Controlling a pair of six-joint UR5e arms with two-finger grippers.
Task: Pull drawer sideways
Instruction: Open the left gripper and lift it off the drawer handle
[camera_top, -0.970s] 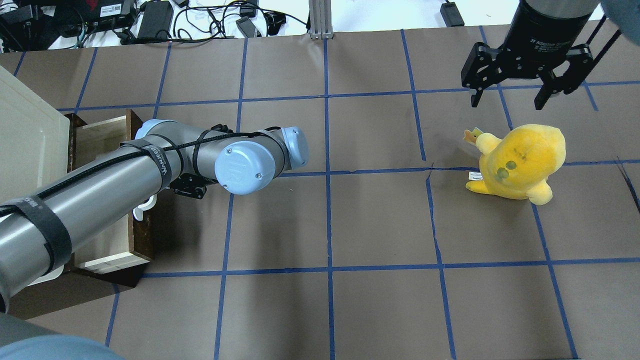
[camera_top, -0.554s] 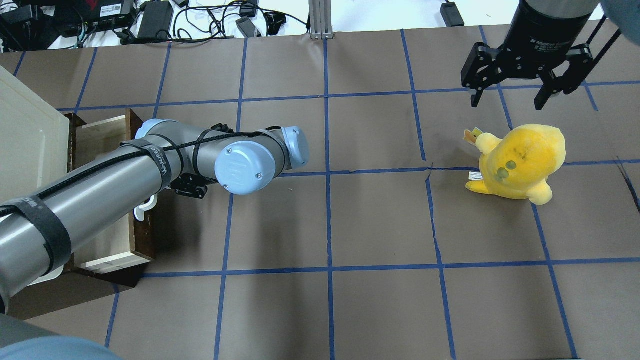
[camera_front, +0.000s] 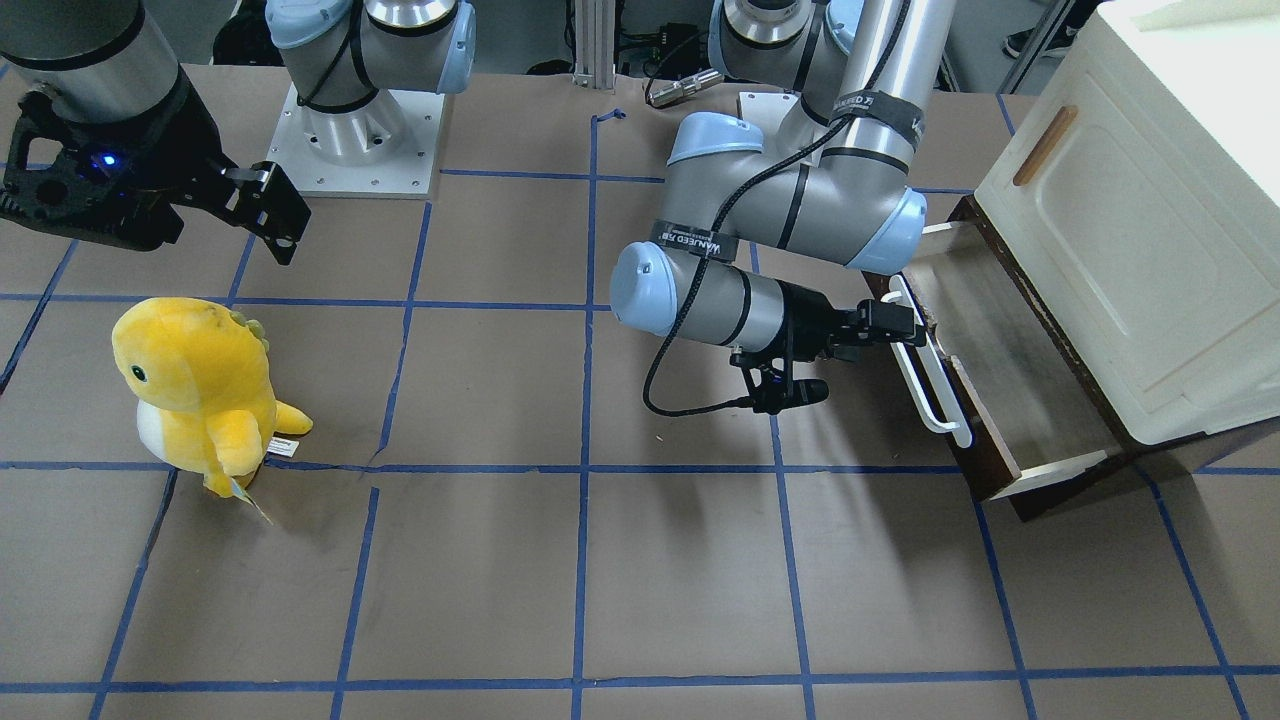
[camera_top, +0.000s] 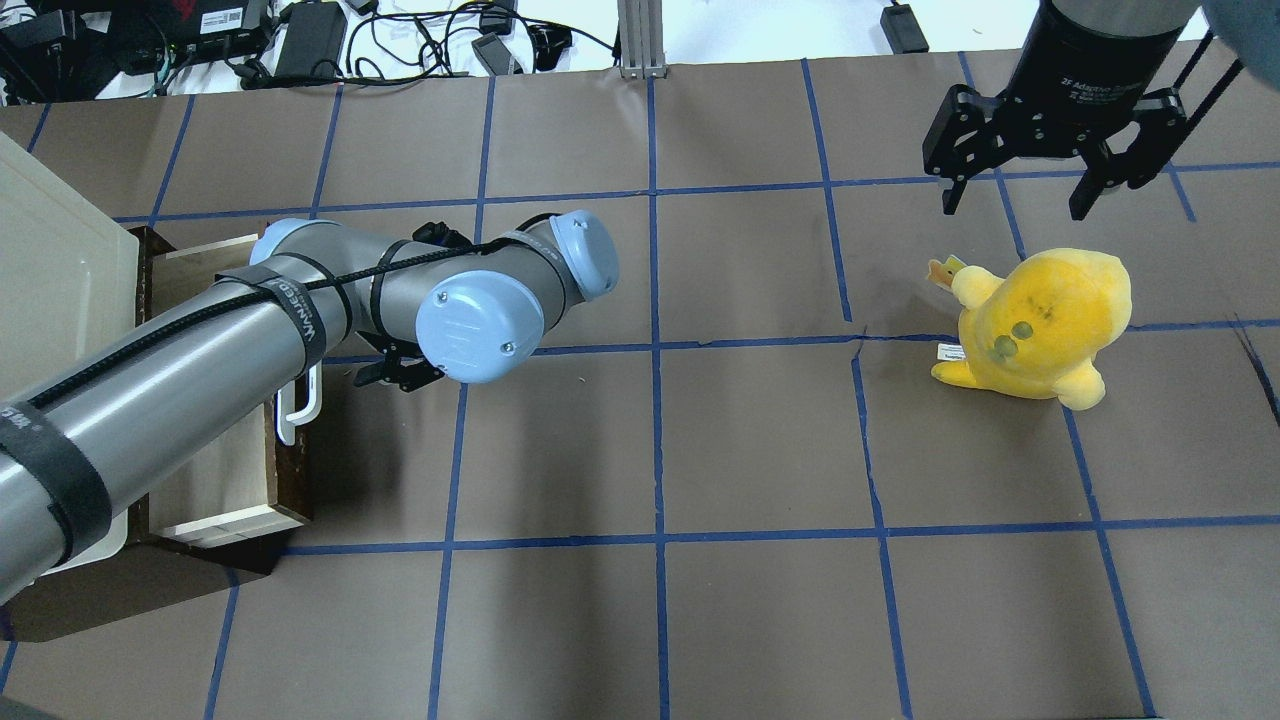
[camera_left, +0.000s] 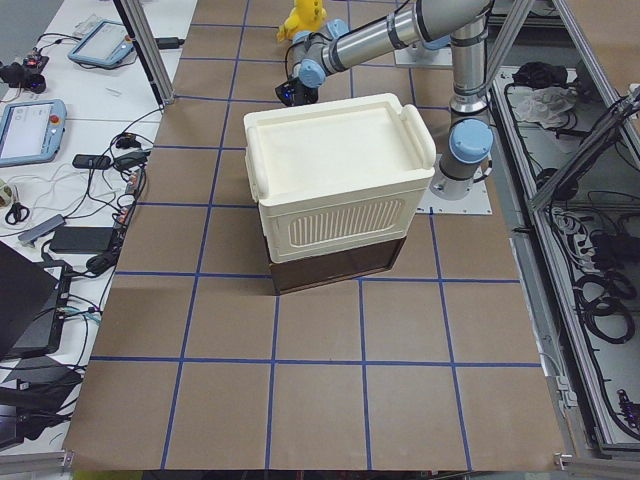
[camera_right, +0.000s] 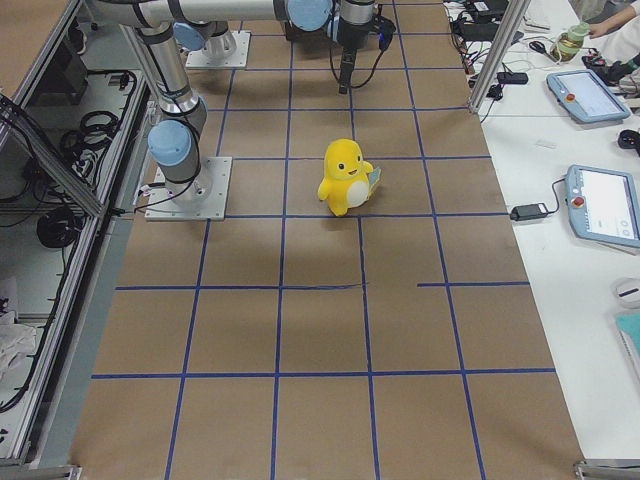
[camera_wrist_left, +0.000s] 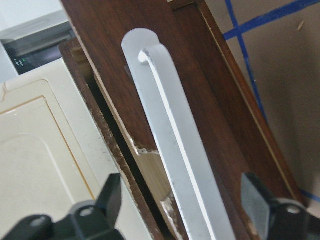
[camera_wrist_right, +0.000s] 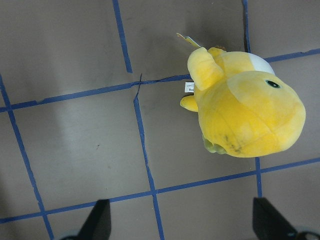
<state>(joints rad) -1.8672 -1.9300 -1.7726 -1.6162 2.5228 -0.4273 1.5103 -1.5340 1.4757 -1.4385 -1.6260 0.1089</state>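
Note:
The dark brown drawer (camera_front: 1000, 400) with pale wood sides stands pulled out from under the cream cabinet (camera_front: 1130, 230). Its white bar handle (camera_front: 925, 375) faces the table's middle. My left gripper (camera_front: 900, 325) is open. In the left wrist view (camera_wrist_left: 182, 200) its two fingers (camera_wrist_left: 107, 200) stand wide apart on either side of the handle (camera_wrist_left: 165, 135) without pinching it. In the overhead view the arm hides the gripper, and the handle's near end (camera_top: 300, 405) and the drawer (camera_top: 215, 480) show. My right gripper (camera_top: 1025, 200) hangs open and empty at the far right.
A yellow plush dinosaur (camera_top: 1040, 320) stands under the right gripper, and it also shows in the right wrist view (camera_wrist_right: 245, 105). The cream cabinet (camera_left: 340, 190) sits over the drawer at the table's left end. Cables and devices (camera_top: 300, 40) lie past the far edge.
My left forearm and wrist have swung a little toward the far side of the table, so more of the white handle shows. The drawer has hardly shifted. The right arm has not moved.

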